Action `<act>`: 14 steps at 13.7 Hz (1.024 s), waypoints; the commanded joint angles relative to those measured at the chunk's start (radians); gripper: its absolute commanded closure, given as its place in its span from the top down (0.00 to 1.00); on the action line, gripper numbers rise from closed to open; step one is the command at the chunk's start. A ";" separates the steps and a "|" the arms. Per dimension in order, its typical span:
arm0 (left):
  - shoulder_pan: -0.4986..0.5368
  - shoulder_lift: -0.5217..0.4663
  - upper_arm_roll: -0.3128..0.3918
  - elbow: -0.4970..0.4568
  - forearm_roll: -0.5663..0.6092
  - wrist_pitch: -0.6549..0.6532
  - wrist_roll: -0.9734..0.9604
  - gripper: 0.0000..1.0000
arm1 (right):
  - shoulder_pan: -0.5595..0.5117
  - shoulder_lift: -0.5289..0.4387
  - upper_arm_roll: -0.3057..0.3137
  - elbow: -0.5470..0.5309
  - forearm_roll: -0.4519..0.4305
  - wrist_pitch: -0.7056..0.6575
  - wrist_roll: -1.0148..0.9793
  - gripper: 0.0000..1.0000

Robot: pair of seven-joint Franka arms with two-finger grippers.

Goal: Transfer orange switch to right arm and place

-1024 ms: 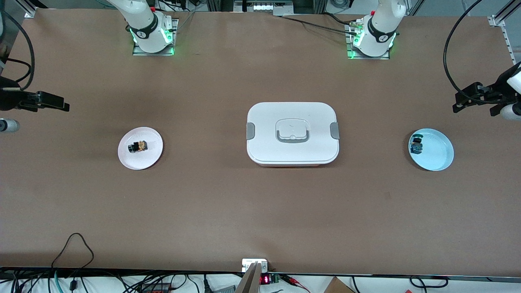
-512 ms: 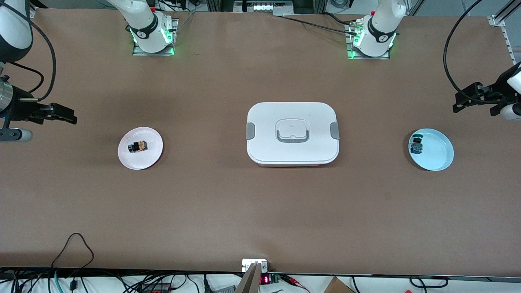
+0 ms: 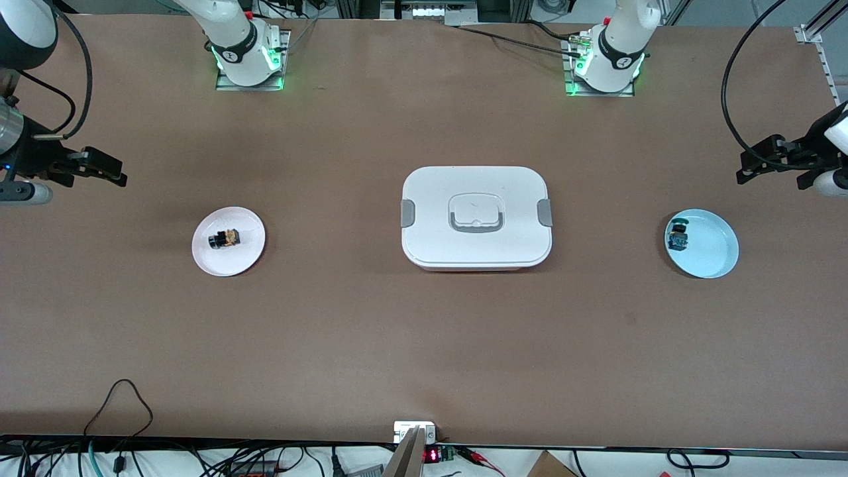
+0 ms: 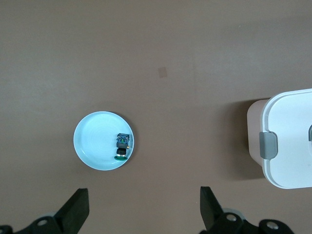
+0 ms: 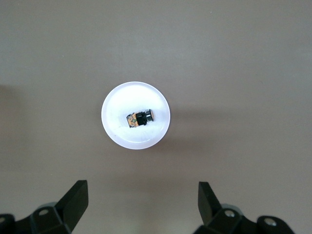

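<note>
Orange switch (image 3: 225,238) lies on its side in the white plate (image 3: 248,255) toward the right arm's end of the surface (image 3: 424,344), about 9 o'clock from the lidded white box (image 3: 476,216).

Right gripper (image 3: 99,169) hangs over bare surface at roughly 10 o'clock from that plate, jaws wide open, holding nothing. Left gripper (image 3: 762,165) is over the surface at about 1 o'clock from the blue plate (image 3: 719,255), jaws also wide open and empty; that arm is waiting.

Risks you should watch:
- The blue plate holds a similar green-and-blue switch (image 3: 677,237). Don't grab it by mistake.
- The orange one is small, round and lying down, so it may roll or squirt out if your jaws close across the curve.
- A low approach could clip the plate rim and shove the plate.
</note>
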 commanded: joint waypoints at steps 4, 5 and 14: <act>-0.002 0.017 0.003 0.027 0.014 -0.005 -0.003 1.00 | 0.006 -0.011 -0.003 0.016 -0.004 -0.012 0.024 1.00; -0.002 0.017 0.003 0.027 0.014 -0.005 -0.003 1.00 | 0.012 -0.011 -0.001 0.016 -0.004 -0.012 0.027 1.00; -0.004 0.017 0.003 0.027 0.014 -0.005 -0.003 1.00 | 0.017 -0.008 0.002 0.064 -0.007 -0.056 0.027 1.00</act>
